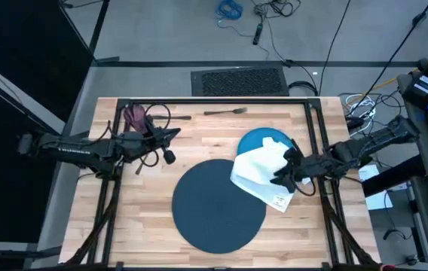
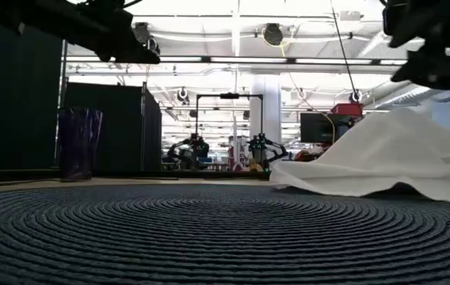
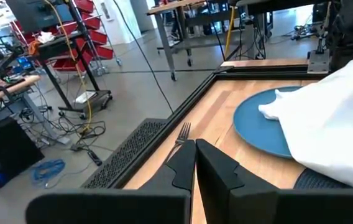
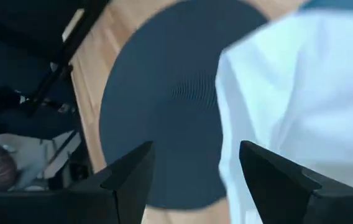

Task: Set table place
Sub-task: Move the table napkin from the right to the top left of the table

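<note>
I'm over the white napkin (image 1: 263,175) now, right of centre in the overhead picture, where it lies crumpled half across the bright blue plate (image 1: 263,140) and half onto the edge of the big dark mat (image 1: 218,204). The job here, as I judge it, is to get that cloth off the plate cleanly: come down on a raised fold near its right edge, pinch only fabric, and lift straight up before carrying it sideways, so the plate doesn't get dragged along. After that the plate wants to go onto the mat, which sits in the lower middle of the table (image 1: 154,233).

My right gripper (image 1: 283,176) hangs at the napkin's right side, fingers spread wide apart in my wrist picture, with mat and cloth showing between them. Nothing is held; whether a fingertip brushes the cloth I can't tell.

My left gripper (image 1: 175,134) waits in the upper left part of the table, fingers pressed together and empty, pointing toward the fork (image 1: 225,111) that lies along the top edge. The purple cup (image 1: 132,115) stands behind it near the upper left corner. Knife and spoon I can't make out.
</note>
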Robot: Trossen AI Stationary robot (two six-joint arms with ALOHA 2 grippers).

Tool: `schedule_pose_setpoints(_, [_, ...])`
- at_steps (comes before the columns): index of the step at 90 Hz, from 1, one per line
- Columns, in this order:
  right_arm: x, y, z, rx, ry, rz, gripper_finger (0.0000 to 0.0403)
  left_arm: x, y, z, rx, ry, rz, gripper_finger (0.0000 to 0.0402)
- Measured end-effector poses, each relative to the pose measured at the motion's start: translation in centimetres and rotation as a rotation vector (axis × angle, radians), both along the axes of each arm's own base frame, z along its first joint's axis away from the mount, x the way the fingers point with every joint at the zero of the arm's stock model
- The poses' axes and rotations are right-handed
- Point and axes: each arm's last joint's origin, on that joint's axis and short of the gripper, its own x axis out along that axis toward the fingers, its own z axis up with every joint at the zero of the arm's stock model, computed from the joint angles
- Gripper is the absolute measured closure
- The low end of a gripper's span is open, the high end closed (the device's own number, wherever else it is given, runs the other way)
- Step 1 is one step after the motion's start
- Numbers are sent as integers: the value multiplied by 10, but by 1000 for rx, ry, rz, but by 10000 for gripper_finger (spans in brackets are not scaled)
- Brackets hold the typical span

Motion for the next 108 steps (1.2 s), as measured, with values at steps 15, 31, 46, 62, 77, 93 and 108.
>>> schedule_pose_setpoints(15, [-2,6,-12,12,134,-28,179,0,0,0,0,0,0,402])
schedule_pose_setpoints(31, [4,9,-24,-17,220,-43,179,0,0,0,0,0,0,402])
schedule_pose_setpoints(46, [7,10,-34,-20,311,-89,179,0,0,0,0,0,0,402])
schedule_pose_setpoints(62, [10,11,-44,-55,389,-130,179,0,0,0,0,0,0,402])
schedule_pose_setpoints(77, [13,11,-49,-77,413,-156,179,0,0,0,0,-1,0,402])
schedule_pose_setpoints(93, [17,7,-49,-139,384,-168,179,0,0,0,0,-1,0,402])
schedule_pose_setpoints(108, [24,4,-46,-163,316,-150,179,0,0,0,0,-2,0,402])
